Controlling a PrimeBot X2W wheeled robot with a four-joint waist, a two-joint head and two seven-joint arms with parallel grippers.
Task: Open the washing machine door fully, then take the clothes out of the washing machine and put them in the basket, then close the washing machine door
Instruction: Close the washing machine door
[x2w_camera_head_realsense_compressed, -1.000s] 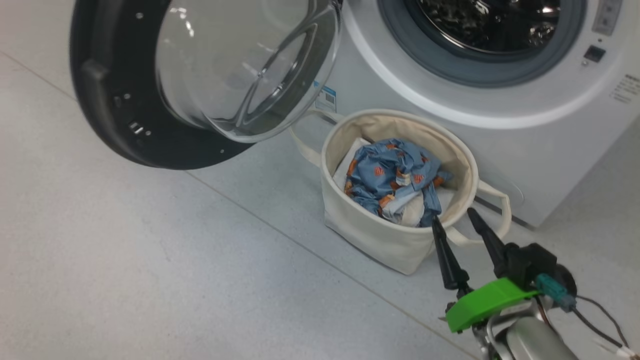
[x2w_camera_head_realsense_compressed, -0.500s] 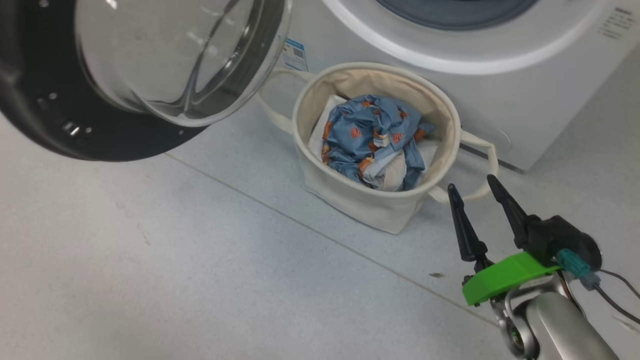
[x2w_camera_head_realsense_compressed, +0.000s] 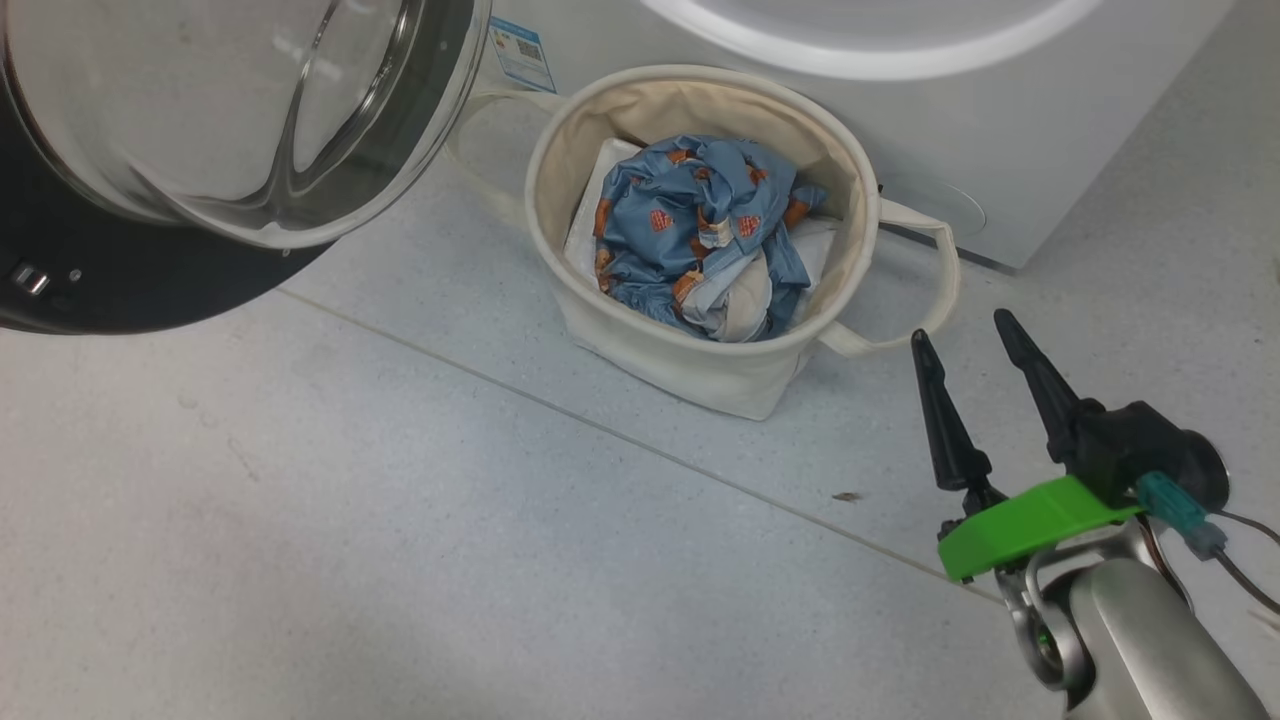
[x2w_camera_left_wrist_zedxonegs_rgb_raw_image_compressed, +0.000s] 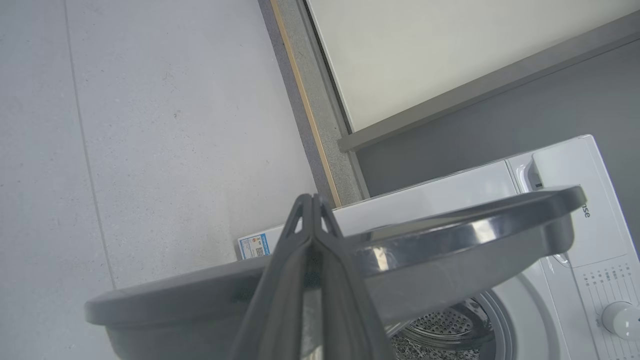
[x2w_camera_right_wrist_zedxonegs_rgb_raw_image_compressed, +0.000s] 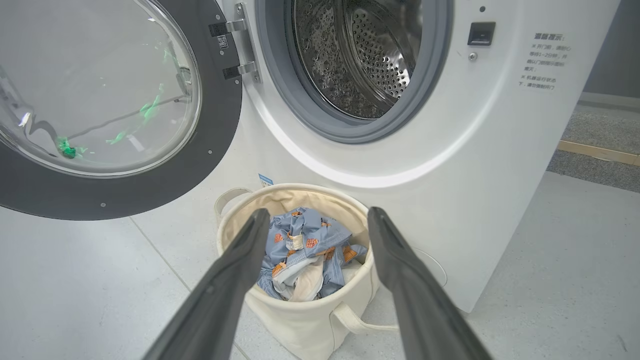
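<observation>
Your right hand (x2w_camera_head_realsense_compressed: 960, 326) hangs above the floor (x2w_camera_head_realsense_compressed: 400, 560) just to the right of the basket, its two dark fingers spread apart with nothing between them. In its wrist view those fingers frame the basket's mouth. Your left hand (x2w_camera_left_wrist_zedxonegs_rgb_raw_image_compressed: 312, 200) has its fingers pressed together tip to tip. Seen from its own wrist, they cross in front of the door's edge, and you cannot tell whether they touch it.

Behind everything stands the white washing machine (x2w_camera_right_wrist_zedxonegs_rgb_raw_image_compressed: 475, 150). Its round opening is uncovered, showing the grey seal and the perforated steel drum (x2w_camera_right_wrist_zedxonegs_rgb_raw_image_compressed: 360, 55). The door (x2w_camera_right_wrist_zedxonegs_rgb_raw_image_compressed: 215, 150) is swung wide on its hinges to the left of the opening, with its black rim and bulging glass bowl facing out over the floor.

The cream basket (x2w_camera_head_realsense_compressed: 700, 370) sits on the floor close in front of the machine, below the opening and beside the lower edge of the open door. One loop handle (x2w_camera_head_realsense_compressed: 940, 290) points toward your right hand.

The clothes (x2w_camera_head_realsense_compressed: 680, 210), blue with small orange prints and some white parts, lie crumpled inside the basket. A flat white sheet (x2w_camera_head_realsense_compressed: 585, 215) sits against the inner wall next to them. A small blue-edged label (x2w_camera_head_realsense_compressed: 520, 55) is stuck low on the machine's front, just above the basket's far handle.
</observation>
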